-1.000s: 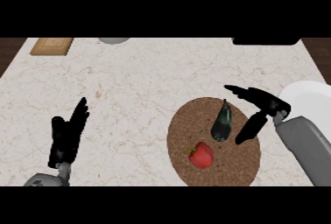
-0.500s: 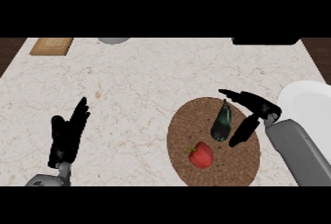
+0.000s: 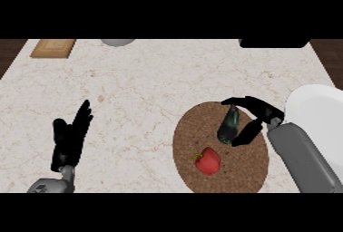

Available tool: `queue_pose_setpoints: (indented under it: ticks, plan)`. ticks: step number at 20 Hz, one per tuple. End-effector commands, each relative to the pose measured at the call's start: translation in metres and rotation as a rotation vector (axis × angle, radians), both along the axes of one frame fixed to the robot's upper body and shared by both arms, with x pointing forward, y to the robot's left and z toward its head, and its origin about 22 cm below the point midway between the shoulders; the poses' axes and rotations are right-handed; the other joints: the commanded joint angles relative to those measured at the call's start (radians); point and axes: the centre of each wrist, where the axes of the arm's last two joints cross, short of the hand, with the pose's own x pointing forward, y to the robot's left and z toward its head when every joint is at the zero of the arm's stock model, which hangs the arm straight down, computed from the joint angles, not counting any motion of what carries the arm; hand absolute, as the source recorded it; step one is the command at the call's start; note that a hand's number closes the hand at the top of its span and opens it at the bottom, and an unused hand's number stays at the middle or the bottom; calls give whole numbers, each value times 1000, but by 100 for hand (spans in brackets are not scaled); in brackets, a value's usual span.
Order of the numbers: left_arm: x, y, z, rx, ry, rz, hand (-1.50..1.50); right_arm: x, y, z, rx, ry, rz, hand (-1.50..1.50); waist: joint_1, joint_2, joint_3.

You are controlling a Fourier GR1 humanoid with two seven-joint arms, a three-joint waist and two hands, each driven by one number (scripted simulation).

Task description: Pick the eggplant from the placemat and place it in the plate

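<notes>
Single head view, steeply downward onto counter (image 3: 147, 86), forearms entering from lower edge

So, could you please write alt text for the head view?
The right hand brackets the dark eggplant on a round brown placemat, beside a red pepper. A white plate lies at right; the left hand rests open at left.

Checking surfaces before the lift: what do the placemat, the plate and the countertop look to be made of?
The placemat looks woven, maybe straw or jute: brown, matte, with a coarse grainy texture. The plate looks like glazed ceramic, though it could be plastic: plain white, smooth, no pattern. The countertop looks like polished stone, probably marble: pale cream with thin brownish veins.
</notes>
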Motion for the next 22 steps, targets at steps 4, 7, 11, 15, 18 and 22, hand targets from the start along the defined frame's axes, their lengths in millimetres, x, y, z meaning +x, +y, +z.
queue_pose_setpoints:
  ticks: [4, 7, 11, 15, 18, 22]
  plan:
    - [-6, 5, 0, 27, 4, 2, 0, -2, 9, -21, -6, -74, 37, 150, 5, 10, 8]
    - [8, -4, 0, 12, 0, 13, 0, -2, 0, -13, -22, -103, 40, 150, 0, 9, 8]
    - [14, 0, -8, -4, 15, -8, 0, 4, 12, -8, -83, -199, -53, 150, -2, 10, 8]
    - [-8, -12, 4, 0, 9, -14, 0, 12, -23, 10, -282, -336, -391, 150, 7, 6, 8]
    - [-6, -14, -3, -16, -4, -2, 0, 15, -31, 16, -393, -450, -586, 150, 1, 9, 7]
    - [3, -5, 11, 8, 5, 2, 0, 26, -43, 59, -518, -613, -669, 150, -6, 4, 7]
